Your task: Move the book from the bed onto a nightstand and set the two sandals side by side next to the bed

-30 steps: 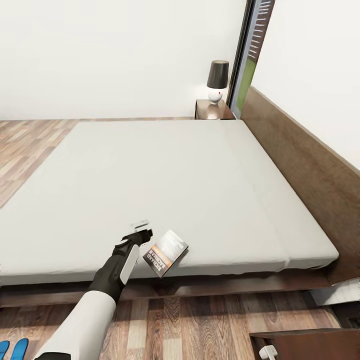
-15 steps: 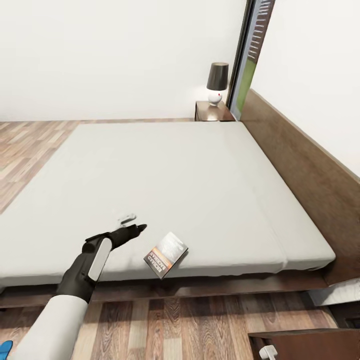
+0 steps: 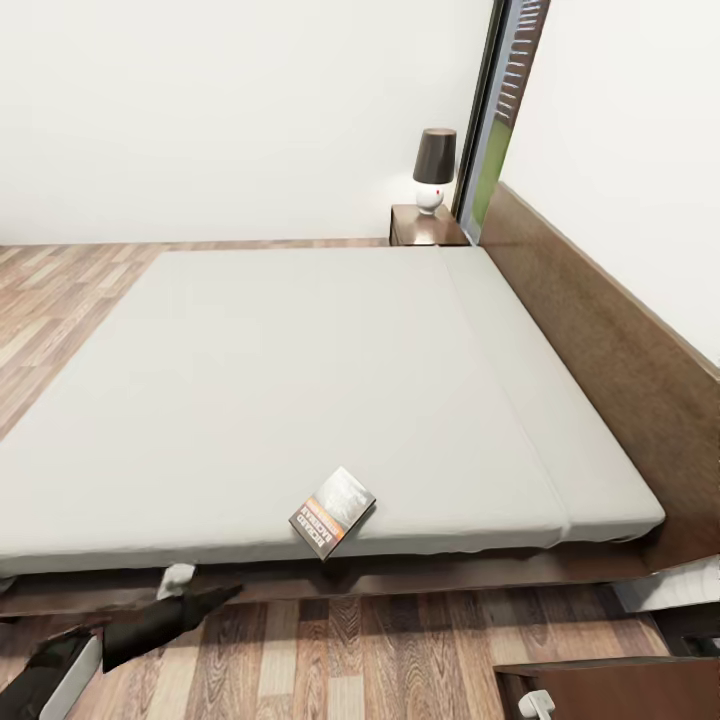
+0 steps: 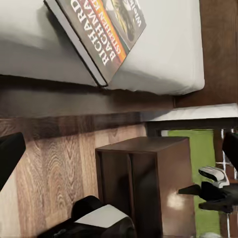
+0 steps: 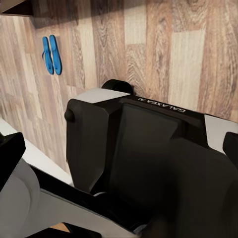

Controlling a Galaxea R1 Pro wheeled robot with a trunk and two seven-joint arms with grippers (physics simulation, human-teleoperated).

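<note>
The book [image 3: 332, 511] lies flat on the bed's off-white mattress [image 3: 300, 380], one corner hanging over the near edge. In the left wrist view the book [image 4: 99, 29] shows its orange band and white lettering. My left gripper [image 3: 205, 587] hangs open and empty over the floor, below the bed's frame and left of the book; its fingertips [image 4: 10, 156] sit wide apart. The two blue sandals [image 5: 51, 54] lie side by side on the plank floor. My right gripper [image 5: 119, 148] is open and empty above my own base. One nightstand [image 3: 425, 222] stands beyond the bed, another nightstand [image 3: 610, 690] at the near right.
A dark-shaded lamp [image 3: 435, 165] stands on the far nightstand, beside the tall window [image 3: 505, 110]. The brown headboard [image 3: 610, 340] runs along the right wall. The near nightstand [image 4: 144, 183] stands on the floor by the bed's corner. My black and white base [image 5: 144, 148] is below the right gripper.
My left arm has drawn back off the mattress, moving left and down below the bed's edge. The book has not moved. The view has shifted slightly.
</note>
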